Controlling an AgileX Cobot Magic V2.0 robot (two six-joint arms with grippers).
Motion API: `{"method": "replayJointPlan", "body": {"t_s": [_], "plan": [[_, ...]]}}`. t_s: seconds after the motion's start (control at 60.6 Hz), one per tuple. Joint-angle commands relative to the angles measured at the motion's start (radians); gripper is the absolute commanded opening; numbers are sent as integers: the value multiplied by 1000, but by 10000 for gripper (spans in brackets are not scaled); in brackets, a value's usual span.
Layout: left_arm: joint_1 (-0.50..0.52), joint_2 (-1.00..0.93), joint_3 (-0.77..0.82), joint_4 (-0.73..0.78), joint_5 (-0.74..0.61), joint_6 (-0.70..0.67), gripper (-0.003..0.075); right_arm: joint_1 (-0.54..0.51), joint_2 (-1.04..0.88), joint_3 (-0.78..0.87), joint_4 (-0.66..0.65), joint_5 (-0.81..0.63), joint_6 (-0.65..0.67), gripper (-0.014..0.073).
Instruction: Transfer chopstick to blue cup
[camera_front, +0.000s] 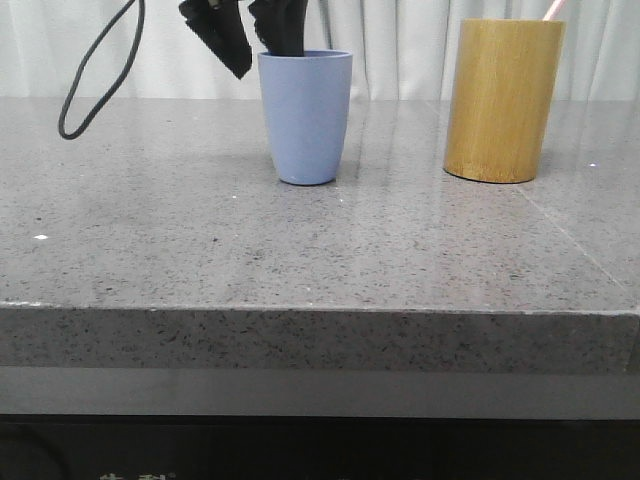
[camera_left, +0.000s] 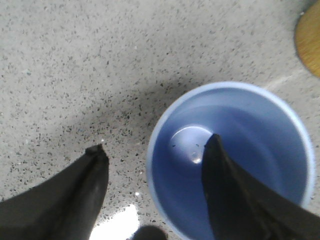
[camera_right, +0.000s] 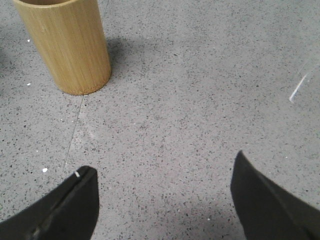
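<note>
blue cup (camera_front: 305, 118) rim straddled by spread left end effector (camera_left: 152, 150) (chopstick (camera_front: 552, 9) well apart).

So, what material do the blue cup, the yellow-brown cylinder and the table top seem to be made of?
Blue cup: probably matte plastic, with an even colour and a soft sheen. Yellow-brown cylinder: apparently bamboo or wood, showing fine vertical grain. Table top: looks like polished speckled stone or composite, with faint reflections.

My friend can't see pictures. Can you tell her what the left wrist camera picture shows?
The left gripper is open and straddles the rim of the blue cup, one black finger inside and the other outside over the speckled grey table. The cup looks empty, and an edge of the bamboo holder peeks in at a corner.
</note>
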Motion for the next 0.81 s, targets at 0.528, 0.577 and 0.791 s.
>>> {"method": "replayJointPlan", "body": {"t_s": [0.528, 0.577, 0.791], "plan": [[-6, -211, -182, -38, 48, -33, 429, 3, 217, -176, 271, -227, -121, 561], [-6, -246, -139, -38, 32, -33, 429, 3, 234, -176, 303, -259, -125, 561], [-6, -462, 187, -38, -176, -27, 429, 3, 304, -176, 430, -395, -136, 561]]}}
